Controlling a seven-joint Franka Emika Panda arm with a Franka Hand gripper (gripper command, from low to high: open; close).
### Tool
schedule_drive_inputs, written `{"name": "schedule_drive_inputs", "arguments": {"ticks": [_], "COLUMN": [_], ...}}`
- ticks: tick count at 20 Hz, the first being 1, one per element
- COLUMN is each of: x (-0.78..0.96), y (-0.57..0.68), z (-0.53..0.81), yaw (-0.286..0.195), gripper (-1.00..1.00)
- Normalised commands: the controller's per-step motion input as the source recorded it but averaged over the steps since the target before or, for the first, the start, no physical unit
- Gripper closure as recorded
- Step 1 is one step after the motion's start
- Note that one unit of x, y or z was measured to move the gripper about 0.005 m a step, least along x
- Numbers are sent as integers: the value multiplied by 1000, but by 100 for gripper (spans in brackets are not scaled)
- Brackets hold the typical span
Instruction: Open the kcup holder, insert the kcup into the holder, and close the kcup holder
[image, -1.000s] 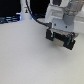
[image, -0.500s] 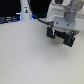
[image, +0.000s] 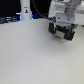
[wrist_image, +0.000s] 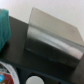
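I see the black kcup holder (wrist_image: 30, 52), its surface glossy, close beneath my end effector (image: 62, 32); grip state unclear.

1. A pale, off-white table (image: 30, 55) fills most of the exterior view; its surface is plain and smooth.
2. At the far edge, toward the exterior view's left, a white upright object (image: 25, 10) stands on a rounded base; too blurred to name.
3. In the wrist view, a grey metallic box (wrist_image: 54, 40) sits on a dark surface (wrist_image: 20, 50).
4. A teal object (wrist_image: 4, 27) lies at that surface's edge.
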Motion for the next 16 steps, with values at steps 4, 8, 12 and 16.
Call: {"name": "schedule_drive_inputs", "arguments": {"ticks": [4, 8, 12, 16], "x": [-746, -733, -731, -734], "y": [401, 401, 404, 398], "z": [-22, -44, -41, -31], "yaw": [59, 60, 59, 60], "gripper": [-100, -100, -100, -100]}}
